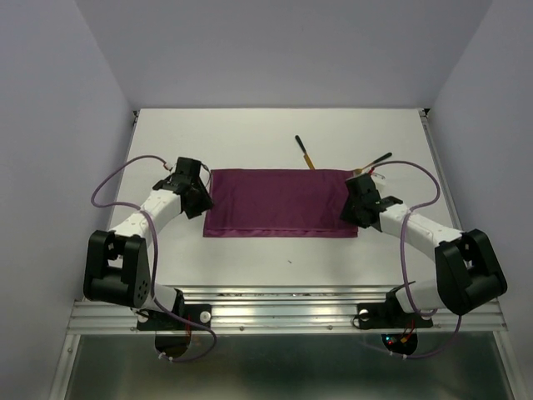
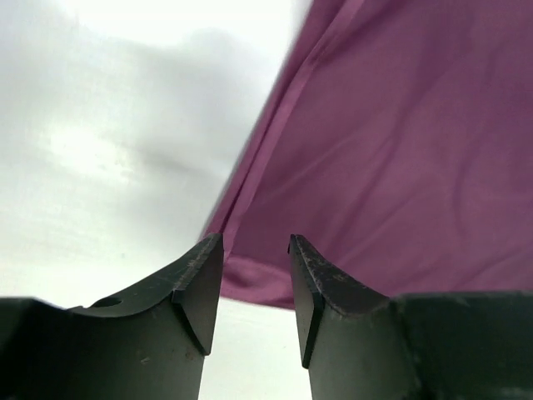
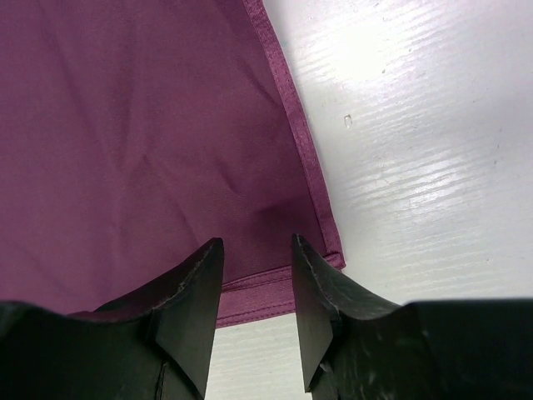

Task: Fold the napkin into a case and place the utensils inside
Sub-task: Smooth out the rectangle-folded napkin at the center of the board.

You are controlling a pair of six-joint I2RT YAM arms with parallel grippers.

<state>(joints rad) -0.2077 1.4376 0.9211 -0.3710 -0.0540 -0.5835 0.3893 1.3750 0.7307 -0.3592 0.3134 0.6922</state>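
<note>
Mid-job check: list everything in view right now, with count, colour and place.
table: one, white, under everything.
napkin: one, magenta-purple, a wide rectangle lying flat at the table's middle.
utensils: two, black handles with gold ends; one beyond the napkin's far edge, the other by its far right corner.
left gripper: one, black, open, at the napkin's left edge.
right gripper: one, black, open, at the napkin's right edge.

Left gripper (image 2: 256,246) low with jaws parted, right gripper (image 3: 256,246) likewise, both arms stretched forward and angled inward
</note>
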